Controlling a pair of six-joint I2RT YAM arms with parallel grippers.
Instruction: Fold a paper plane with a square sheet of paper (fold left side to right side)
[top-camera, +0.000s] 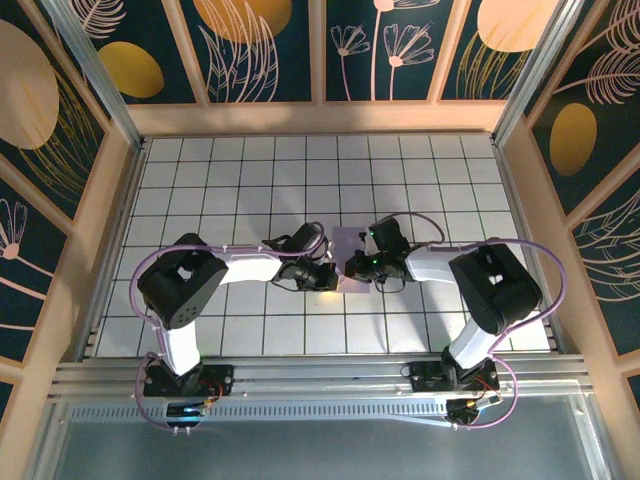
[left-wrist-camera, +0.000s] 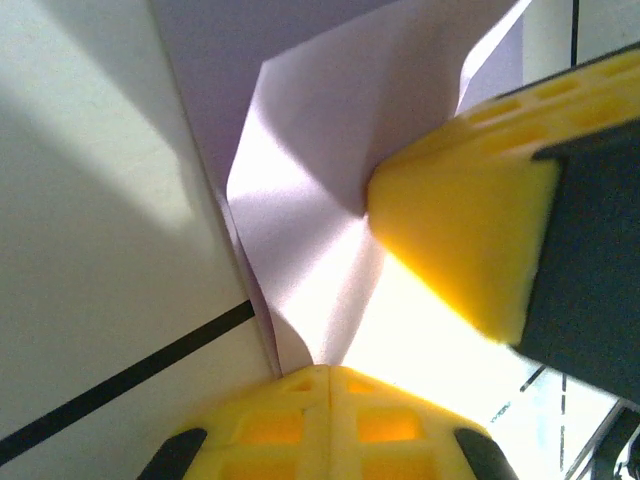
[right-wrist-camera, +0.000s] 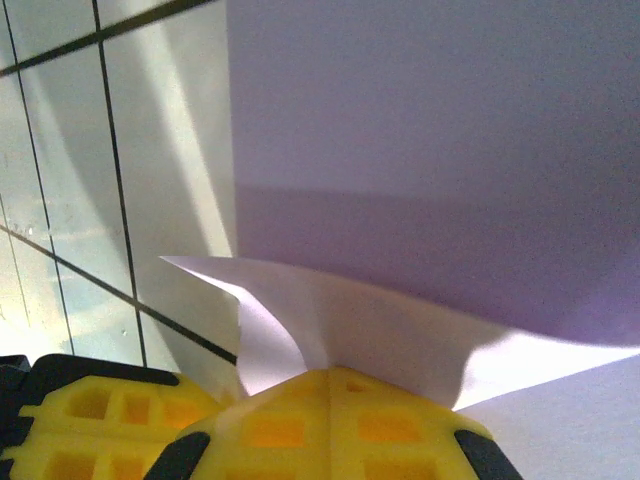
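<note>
white grid-tiled tabletop (top-camera: 250, 180) within dark floral wall panels (top-camera: 270, 50) and pale wooden framing (top-camera: 320, 118)

The left arm (top-camera: 250, 268) and right arm (top-camera: 432, 265) are each wearing a smooth white shell along the links, with bulky, rounded black housings bulging at the joints; a thin lavender left cable (top-camera: 134, 290) is looping out beside the left arm, and a matching right cable (top-camera: 562, 285) is arching beside the right arm; the left base (top-camera: 188, 380) and right base (top-camera: 452, 375) are showing black blocks with small red wires at them; a green light (top-camera: 375, 262) is glowing on the right wrist; the left gripper (left-wrist-camera: 330, 372) and right gripper (right-wrist-camera: 330, 374) are showing bright yellow fingers (right-wrist-camera: 270, 430), moulded with square recesses and edged in black.
</note>
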